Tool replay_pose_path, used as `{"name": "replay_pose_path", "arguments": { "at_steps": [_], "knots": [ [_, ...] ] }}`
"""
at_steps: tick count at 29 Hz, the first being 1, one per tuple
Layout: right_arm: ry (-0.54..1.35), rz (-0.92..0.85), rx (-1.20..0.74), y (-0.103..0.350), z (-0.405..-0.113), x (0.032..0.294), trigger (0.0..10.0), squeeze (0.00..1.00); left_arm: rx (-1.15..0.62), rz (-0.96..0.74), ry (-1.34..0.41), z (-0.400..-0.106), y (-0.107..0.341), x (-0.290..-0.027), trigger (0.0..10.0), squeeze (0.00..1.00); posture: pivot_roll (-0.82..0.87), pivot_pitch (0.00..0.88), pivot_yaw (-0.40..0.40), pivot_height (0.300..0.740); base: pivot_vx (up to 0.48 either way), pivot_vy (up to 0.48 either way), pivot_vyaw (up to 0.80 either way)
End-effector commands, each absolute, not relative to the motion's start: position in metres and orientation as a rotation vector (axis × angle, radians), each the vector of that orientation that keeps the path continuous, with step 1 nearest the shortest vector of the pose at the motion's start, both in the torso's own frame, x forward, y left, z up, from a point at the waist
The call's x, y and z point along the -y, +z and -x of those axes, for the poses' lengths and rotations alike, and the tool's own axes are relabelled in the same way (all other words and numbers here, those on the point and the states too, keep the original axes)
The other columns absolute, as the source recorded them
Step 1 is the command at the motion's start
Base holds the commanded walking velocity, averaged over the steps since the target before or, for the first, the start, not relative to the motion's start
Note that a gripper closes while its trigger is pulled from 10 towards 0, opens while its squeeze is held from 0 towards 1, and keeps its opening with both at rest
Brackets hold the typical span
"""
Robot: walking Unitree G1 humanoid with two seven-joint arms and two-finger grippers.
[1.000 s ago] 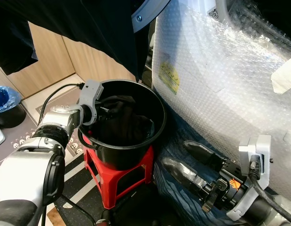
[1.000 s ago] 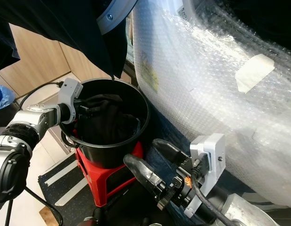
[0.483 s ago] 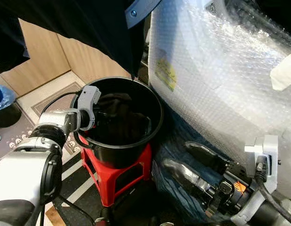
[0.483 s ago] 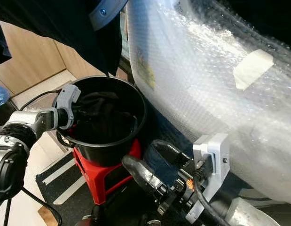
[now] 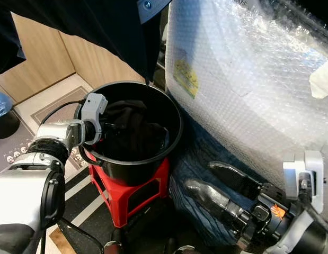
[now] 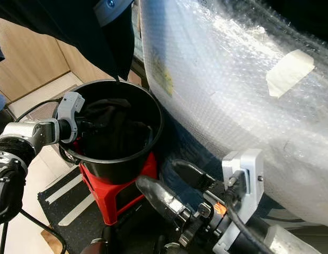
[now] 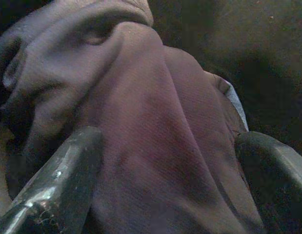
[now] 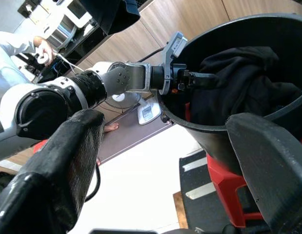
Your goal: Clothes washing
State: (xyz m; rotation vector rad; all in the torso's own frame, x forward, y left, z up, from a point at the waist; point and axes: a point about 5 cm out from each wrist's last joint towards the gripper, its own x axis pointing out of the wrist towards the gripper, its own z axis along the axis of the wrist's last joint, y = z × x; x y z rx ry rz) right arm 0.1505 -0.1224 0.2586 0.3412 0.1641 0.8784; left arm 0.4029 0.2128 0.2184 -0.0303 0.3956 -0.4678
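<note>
A black bucket (image 5: 175, 130) stands on a red stool (image 5: 126, 197) and holds a heap of dark clothes (image 5: 136, 128). My left gripper (image 5: 114, 127) reaches over the bucket's left rim into the heap. In the left wrist view its fingers (image 7: 68, 170) stand apart, open, with dark cloth (image 7: 141, 97) bulging between them. My right gripper (image 5: 202, 177) hangs low on the right, open and holding nothing, above a blue cloth (image 5: 195, 156) at the foot of the machine. The right wrist view looks at the bucket (image 8: 224, 131) and the left gripper (image 8: 202, 78).
A washing machine wrapped in bubble film (image 5: 248, 90) fills the right side, close to the bucket. A dark garment (image 5: 100, 26) hangs above the bucket. Wooden cabinet fronts (image 5: 47, 58) stand behind. A person (image 8: 14, 63) is far off to the left.
The head camera has shifted, so the whole scene has slid a little. My left gripper stays inside the bucket at the clothes. The right gripper stays open low on the right.
</note>
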Motion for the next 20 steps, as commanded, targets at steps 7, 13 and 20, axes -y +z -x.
{"name": "replay_pose_path", "arguments": {
  "at_steps": [7,13,20],
  "knots": [
    [0.918,-0.340,-0.189,0.265,-0.142,0.118,10.0,0.00,-0.494,0.122,-0.478,-0.394,0.203,-0.223,4.6,0.00,-0.19,0.550,-0.106,0.740,0.000,0.000,0.00],
    [0.919,-0.342,-0.198,0.268,-0.142,0.117,10.0,0.00,-0.520,0.147,-0.508,-0.391,0.200,-0.225,0.0,0.00,-0.19,0.561,-0.111,0.740,0.000,0.000,0.00],
    [0.919,-0.348,-0.208,0.271,-0.142,0.116,10.0,0.00,-0.518,0.147,-0.490,-0.390,0.202,-0.230,0.0,0.00,-0.19,0.565,-0.116,0.740,0.000,0.000,0.00]
  ]
}}
